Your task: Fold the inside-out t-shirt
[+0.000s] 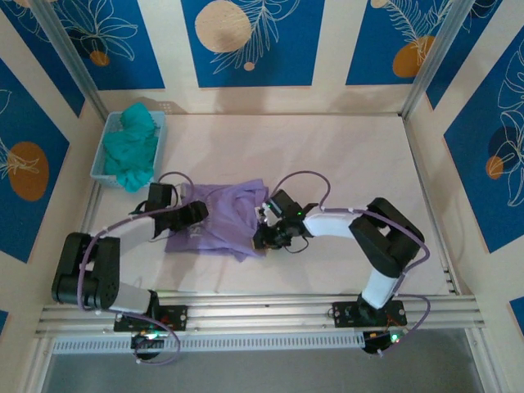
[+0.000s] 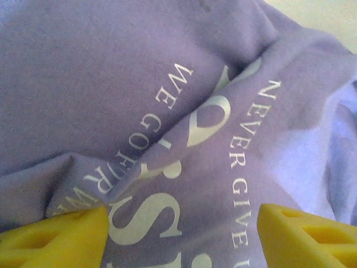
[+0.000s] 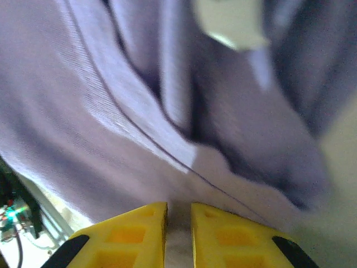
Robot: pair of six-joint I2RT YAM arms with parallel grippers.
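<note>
Far left of the tabletop point(image 1: 352, 155): basket point(image 1: 100, 160) holding a teal garment point(image 1: 133, 147), well apart from the work.

Left pincer point(image 1: 196, 213) point(image 2: 181, 240) stood with fingers point(image 2: 56, 234) wide apart, nothing held, low over the white lettering on the t-shirt point(image 1: 221, 221) point(image 2: 111, 72).

T-shirt lay rumpled at centre-front of the tabletop, between the two arms, partly bunched toward its right side.

Right pincer point(image 1: 266, 233) point(image 3: 178, 223) sat at the shirt's right edge, fingers drawn nearly together on a fold of cloth point(image 3: 167, 145).

Risks:
- Right grip looked shallow, so the hem could slip out if pulled.
- It might have caught more than one layer, dragging the whole shirt.
- Left pincer closing here would pinch mid-panel, adding creases.
</note>
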